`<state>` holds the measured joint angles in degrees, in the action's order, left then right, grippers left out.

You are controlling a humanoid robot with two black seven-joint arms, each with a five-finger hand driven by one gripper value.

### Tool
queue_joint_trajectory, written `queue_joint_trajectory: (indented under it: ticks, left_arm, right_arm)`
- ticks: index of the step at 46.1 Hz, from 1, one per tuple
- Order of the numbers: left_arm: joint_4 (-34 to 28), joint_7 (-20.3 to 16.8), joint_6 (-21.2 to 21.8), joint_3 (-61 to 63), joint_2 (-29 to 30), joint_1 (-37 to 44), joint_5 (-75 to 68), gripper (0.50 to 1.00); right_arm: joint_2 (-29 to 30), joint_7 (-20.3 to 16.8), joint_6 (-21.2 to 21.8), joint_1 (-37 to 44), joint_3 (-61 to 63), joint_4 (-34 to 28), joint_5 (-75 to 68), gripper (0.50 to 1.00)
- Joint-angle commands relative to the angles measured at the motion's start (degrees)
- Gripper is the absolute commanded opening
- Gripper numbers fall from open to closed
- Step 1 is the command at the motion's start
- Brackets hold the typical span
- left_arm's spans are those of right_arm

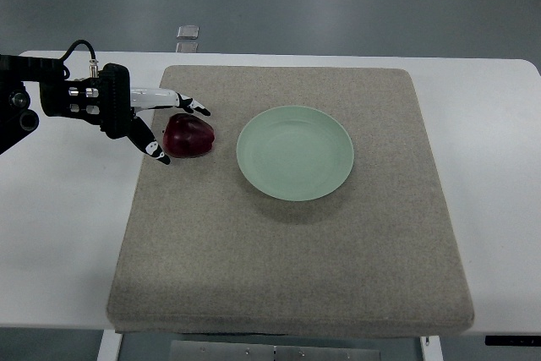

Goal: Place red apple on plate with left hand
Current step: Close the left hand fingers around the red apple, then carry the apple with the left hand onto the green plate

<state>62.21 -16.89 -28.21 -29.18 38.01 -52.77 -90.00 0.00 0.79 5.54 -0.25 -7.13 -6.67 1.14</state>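
Where L arm enters from pic's left edge, left hand (pixel 161 124) sits at red apple (pixel 188 136), w/ fingers (pixel 196 108) spread around fruit's left side: upper ones over apple's top, thumb low at its left. Firm grasp or only touching: can't tell. Apple rests on grey mat (pixel 287 251), near mat's left edge, just left of pale green plate (pixel 295 152), not touching it. Plate sits approx mid-mat. Mat lies on white table (pixel 59 243).
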Motion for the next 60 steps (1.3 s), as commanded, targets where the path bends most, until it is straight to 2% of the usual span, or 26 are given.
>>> queue_joint_trajectory:
  ticks: [1,10,14,18,21,26,41,49,56,60]
  left_arm:
    - [-0.2,0.0,0.0,0.3,-0.6,0.0,-0.9,0.894]
    - [-0.2,0.0,0.2,0.4,-1.0,0.0,-1.2,0.889]
    - [-0.2,0.0,0.2,0.4,-1.2,0.0,-1.4,0.819]
    - [-0.2,0.0,0.2,0.4,-1.4,-0.1,-2.2,0.718]
    - [-0.4,0.0,0.4,0.4,-1.4,-0.4,-2.6,0.698]
    - [-0.9,0.0,1.1,0.4,-1.4,-0.9,-2.8,0.632]
    - [-1.6,0.0,1.5,0.4,-1.4,-1.9,-2.9,0.63]
    - [-1.6,0.2,1.6,0.1,-1.4,-4.8,-2.8,0.561]
    - [-1.8,0.2,4.7,0.0,-1.7,-7.5,-2.8,0.559]
    - [-2.5,0.2,5.4,0.3,-4.4,-9.2,-2.8,0.559]
  right_arm:
    - [0.0,0.0,0.0,0.0,0.0,0.0,0.0,0.964]
    - [0.0,0.0,0.0,0.0,0.0,0.0,0.0,0.964]
    - [0.0,0.0,0.0,0.0,0.0,0.0,0.0,0.964]
    - [0.0,0.0,0.0,0.0,0.0,0.0,0.0,0.964]
    - [0.0,0.0,0.0,0.0,0.0,0.0,0.0,0.962]
    - [0.0,0.0,0.0,0.0,0.0,0.0,0.0,0.964]
    - [0.0,0.0,0.0,0.0,0.0,0.0,0.0,0.964]
    - [0.0,0.0,0.0,0.0,0.0,0.0,0.0,0.964]
    - [0.0,0.0,0.0,0.0,0.0,0.1,0.0,0.964]
    - [0.0,0.0,0.0,0.0,0.0,0.1,0.0,0.964]
